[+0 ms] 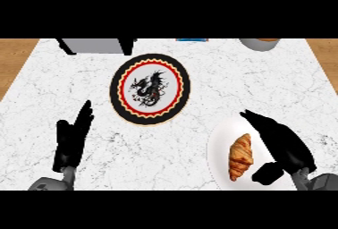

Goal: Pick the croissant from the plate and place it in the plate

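A golden croissant (pixel 241 156) lies on a plain white plate (pixel 221 150) at the lower right of the head view. My right hand (pixel 282 144) hovers just right of it, fingers straight and pointing up-left, thumb low beside the croissant's near end; it holds nothing. A black plate (pixel 149 89) with a red and cream ring and a dragon picture sits in the middle, bare. My left hand (pixel 73 138) rests open at the lower left, fingers straight and pointing away, well apart from both plates.
A grey box-like appliance (pixel 95 45) stands at the counter's far left edge. A blue item (pixel 192 40) and a grey bowl (pixel 259 44) show at the far edge. Wooden floor flanks the white marble counter (pixel 264 85) on both sides.
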### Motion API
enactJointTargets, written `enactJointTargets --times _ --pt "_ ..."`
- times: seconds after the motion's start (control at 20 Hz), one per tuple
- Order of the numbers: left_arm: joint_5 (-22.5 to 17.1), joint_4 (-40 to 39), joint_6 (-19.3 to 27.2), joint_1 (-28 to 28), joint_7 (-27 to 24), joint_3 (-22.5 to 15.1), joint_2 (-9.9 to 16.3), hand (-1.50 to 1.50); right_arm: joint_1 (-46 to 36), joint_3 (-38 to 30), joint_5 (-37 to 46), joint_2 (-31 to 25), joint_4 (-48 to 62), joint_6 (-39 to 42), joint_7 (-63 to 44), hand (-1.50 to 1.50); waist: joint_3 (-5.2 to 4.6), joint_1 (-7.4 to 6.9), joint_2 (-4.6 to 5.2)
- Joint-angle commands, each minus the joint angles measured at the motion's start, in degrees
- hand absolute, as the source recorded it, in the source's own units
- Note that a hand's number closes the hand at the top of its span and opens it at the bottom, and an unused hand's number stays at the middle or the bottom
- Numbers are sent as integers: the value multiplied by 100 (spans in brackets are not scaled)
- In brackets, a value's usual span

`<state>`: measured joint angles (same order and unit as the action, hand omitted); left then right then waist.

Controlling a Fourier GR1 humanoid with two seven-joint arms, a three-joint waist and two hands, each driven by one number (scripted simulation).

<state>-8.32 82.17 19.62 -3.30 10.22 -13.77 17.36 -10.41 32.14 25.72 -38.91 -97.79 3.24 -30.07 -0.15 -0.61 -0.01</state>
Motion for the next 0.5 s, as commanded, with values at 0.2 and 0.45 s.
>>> enactJointTargets --times 0.2,0.45 --pt "65 206 -64 86 189 42 5 0 -867 38 -704 449 455 2002 -1390 -150 12 -30 5" --pt "183 507 -116 390 272 111 -110 0 -712 -155 -439 788 403 2445 -1620 -150 15 25 -7"
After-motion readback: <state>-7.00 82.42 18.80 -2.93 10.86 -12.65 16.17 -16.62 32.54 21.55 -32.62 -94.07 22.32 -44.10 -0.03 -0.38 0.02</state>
